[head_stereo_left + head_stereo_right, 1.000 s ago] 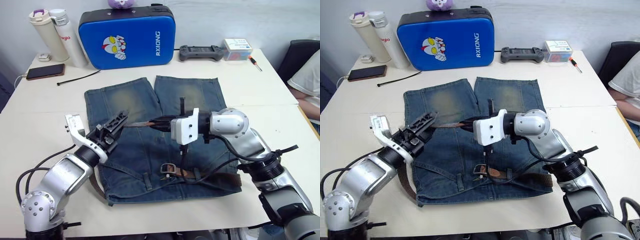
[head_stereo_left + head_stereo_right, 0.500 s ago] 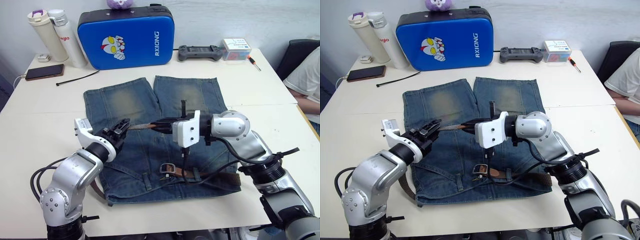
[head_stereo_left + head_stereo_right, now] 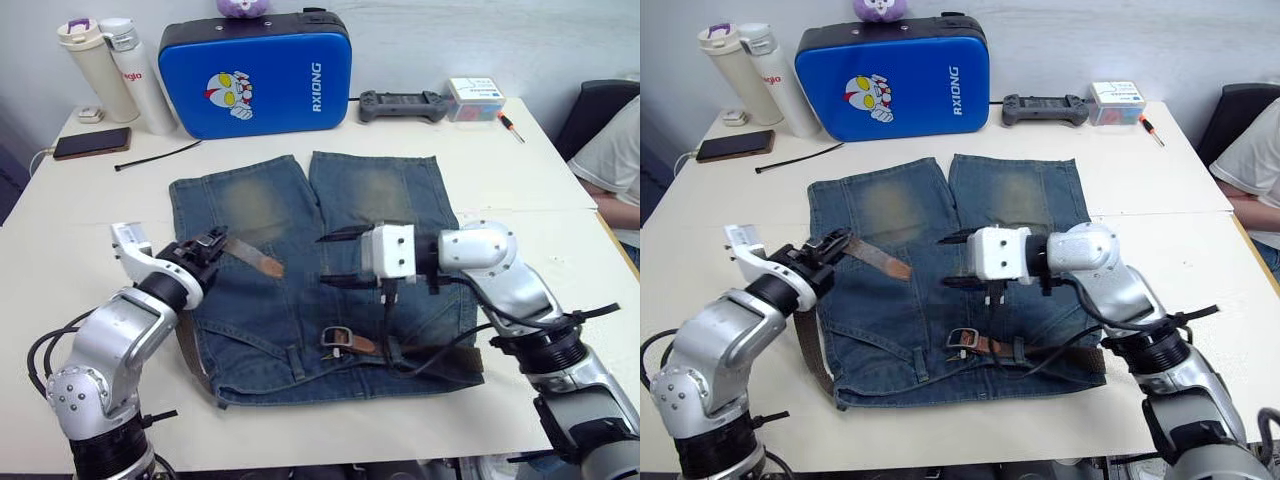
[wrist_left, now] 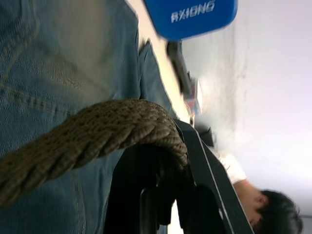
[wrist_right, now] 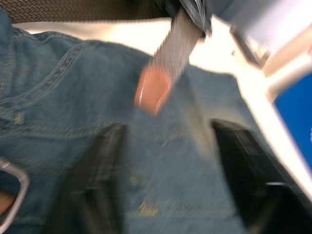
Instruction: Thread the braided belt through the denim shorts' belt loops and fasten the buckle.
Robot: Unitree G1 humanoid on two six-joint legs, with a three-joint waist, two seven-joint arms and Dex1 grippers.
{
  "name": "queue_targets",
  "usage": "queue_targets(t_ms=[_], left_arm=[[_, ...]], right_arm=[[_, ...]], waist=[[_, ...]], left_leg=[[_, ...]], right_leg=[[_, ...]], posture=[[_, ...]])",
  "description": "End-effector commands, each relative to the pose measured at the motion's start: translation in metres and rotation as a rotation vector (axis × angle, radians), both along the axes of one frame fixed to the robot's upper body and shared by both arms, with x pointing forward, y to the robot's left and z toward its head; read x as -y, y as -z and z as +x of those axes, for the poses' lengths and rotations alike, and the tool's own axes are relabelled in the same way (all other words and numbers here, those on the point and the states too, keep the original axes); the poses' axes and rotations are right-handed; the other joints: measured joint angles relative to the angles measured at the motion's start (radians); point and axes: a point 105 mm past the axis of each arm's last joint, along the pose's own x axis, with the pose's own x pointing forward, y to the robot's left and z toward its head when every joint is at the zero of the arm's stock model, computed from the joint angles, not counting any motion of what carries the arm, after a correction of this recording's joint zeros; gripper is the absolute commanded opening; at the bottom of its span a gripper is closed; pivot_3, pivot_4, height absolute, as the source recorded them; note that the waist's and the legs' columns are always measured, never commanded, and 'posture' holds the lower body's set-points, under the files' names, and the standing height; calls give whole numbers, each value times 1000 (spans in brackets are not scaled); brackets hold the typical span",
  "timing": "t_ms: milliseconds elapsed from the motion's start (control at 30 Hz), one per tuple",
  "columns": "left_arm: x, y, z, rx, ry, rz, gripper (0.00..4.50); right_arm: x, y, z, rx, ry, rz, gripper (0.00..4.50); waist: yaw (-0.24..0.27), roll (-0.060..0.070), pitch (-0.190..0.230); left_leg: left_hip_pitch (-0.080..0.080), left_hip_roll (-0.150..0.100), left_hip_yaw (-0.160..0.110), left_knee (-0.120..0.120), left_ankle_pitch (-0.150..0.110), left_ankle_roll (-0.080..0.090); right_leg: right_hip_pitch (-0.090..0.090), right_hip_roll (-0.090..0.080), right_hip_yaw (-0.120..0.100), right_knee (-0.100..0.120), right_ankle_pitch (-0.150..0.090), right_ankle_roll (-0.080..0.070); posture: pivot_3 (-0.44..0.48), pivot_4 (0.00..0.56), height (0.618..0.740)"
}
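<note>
Looking at the belt (image 3: 250, 258), I'd say it would handle like a flexible strap: woven, but with some stiffness to push with, so feeding it through a loop could be done pinching a little back from the tan tip rather than right near it. The left gripper (image 3: 205, 250) was clamped on the belt a little behind that tip, holding the free end up over the left leg of the shorts (image 3: 320, 270), which lay flat on the table (image 3: 90, 220) with the waistband toward the robot. The right gripper (image 3: 340, 258) hung over the middle of the shorts with its fingers spread apart, holding nothing, the tip just out in front of it. The rest of the belt ran down the left edge of the shorts and along the waistband to the buckle (image 3: 334, 338), which sat near the fly. The denim looked heavy enough to stay put, but the loops (image 3: 296, 362) were small and lay flat, so I'd guess they'd need lifting.
</note>
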Motion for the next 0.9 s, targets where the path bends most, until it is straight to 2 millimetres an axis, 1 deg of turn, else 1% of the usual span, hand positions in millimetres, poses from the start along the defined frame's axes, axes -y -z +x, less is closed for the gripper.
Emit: queue_targets(t_ms=[33,67,133,200,233,300,400,467,500,567,667,767,833,900], left_arm=[[-1,-22,-11,103,-23,4,0],[-1,-22,-12,103,-26,2,0],[0,-18,-15,94,-26,10,0],[-2,-18,-19,99,-36,20,0],[-3,-19,-20,105,-41,22,0],[-4,-20,-22,111,-47,23,0],[-5,-20,-24,118,-51,34,0],[-6,-19,-25,117,-51,45,0],[-7,-18,-26,116,-53,45,0],[-8,-17,-26,111,-57,50,0],[-9,-17,-27,115,-60,58,0],[-10,-18,-27,120,-59,61,0],[-9,-17,-27,122,-53,64,0],[-9,-17,-27,126,-45,66,0]], right_arm=[[0,2,8,-91,23,-23,4454],[-2,4,10,-114,23,-30,4454],[-12,6,14,-176,13,-5,4454],[-32,19,15,-267,-39,-47,4454],[-38,26,14,-301,-60,-79,4454],[-46,34,14,-324,-90,-113,4454],[-62,37,15,-361,-120,-115,4454],[-73,51,17,-380,-116,-156,4454],[-75,59,21,-364,-96,-187,4454],[-73,76,24,-342,-76,-269,4454],[-66,91,27,-348,-47,-337,4454],[-62,98,29,-347,-24,-359,3750],[-62,99,30,-347,-15,-355,2900],[-61,98,31,-352,-5,-346,2260]], waist=[[0,0,0],[-1,0,0],[-9,0,0],[-14,0,0],[-16,0,0],[-10,0,0],[-4,0,0],[-4,0,0],[-5,0,0],[-5,0,0],[-5,0,0],[-5,0,0],[-5,0,0],[-5,0,0]], left_leg=[[0,0,0,0,0,0],[0,0,0,0,0,0],[0,0,0,-1,0,0],[1,0,0,-4,1,-1],[1,0,0,-5,1,-2],[1,0,-1,-6,2,-3],[1,0,-2,-5,2,-3],[0,0,-2,-5,2,-3],[1,0,-2,-5,2,-3],[1,0,-3,-5,2,-3],[0,0,-3,-5,2,-3],[1,0,-3,-6,2,-3],[2,0,-3,-5,2,-3],[3,0,-3,-6,2,-4]], right_leg=[[0,0,0,0,0,0],[0,0,0,0,0,0],[-1,0,0,0,0,0],[-2,1,2,0,0,-1],[-3,2,2,0,0,-1],[-4,2,1,1,-1,-3],[-3,1,0,0,-1,-3],[-3,1,0,0,-1,-3],[-3,1,0,0,-1,-3],[-3,1,0,0,-1,-3],[-3,1,0,0,-1,-3],[-3,1,0,0,-1,-3],[-2,1,0,0,-1,-3],[0,1,0,0,-1,-4]], posture=[[0,150,740],[0,150,740],[0,150,740],[0,150,740],[0,150,740],[0,150,740],[0,150,740],[0,150,740],[0,150,740],[0,150,740],[0,150,740],[0,150,740],[0,150,740],[0,150,740]])
